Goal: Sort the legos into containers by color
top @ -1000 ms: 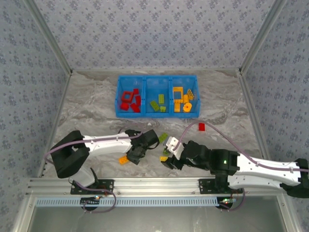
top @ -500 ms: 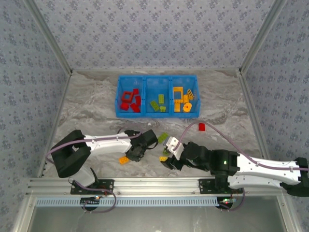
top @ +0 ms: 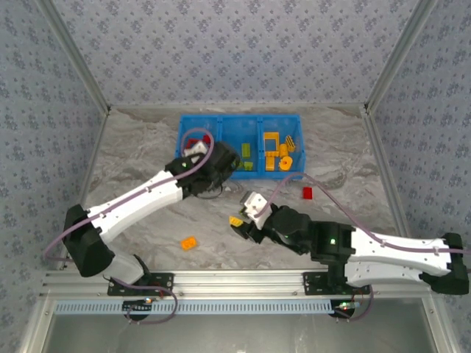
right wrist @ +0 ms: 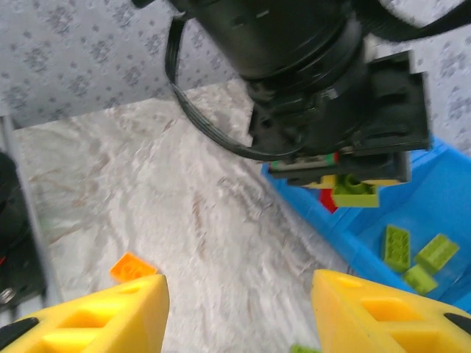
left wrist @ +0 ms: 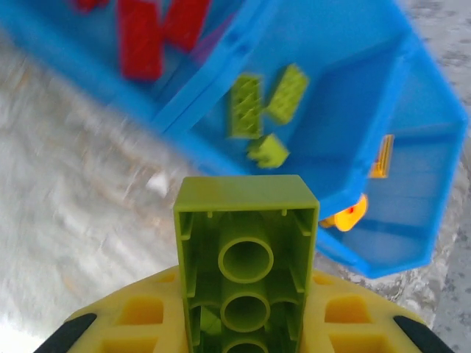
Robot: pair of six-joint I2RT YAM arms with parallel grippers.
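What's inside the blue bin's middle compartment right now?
Three lime green bricks show on its floor in the left wrist view. From above, the left gripper, holding another lime brick, covers the left part of the compartment. What lies under it cannot be seen.

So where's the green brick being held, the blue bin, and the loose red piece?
green brick [left wrist: 246, 257], left wrist view, its hollow underside.
blue bin [top: 250, 117], top view, its far rim.
red piece [top: 307, 193], top view, its upper face.

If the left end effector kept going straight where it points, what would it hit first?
Its held green brick would probably meet the blue bin's middle compartment first, near the green legos there; depth is unclear.
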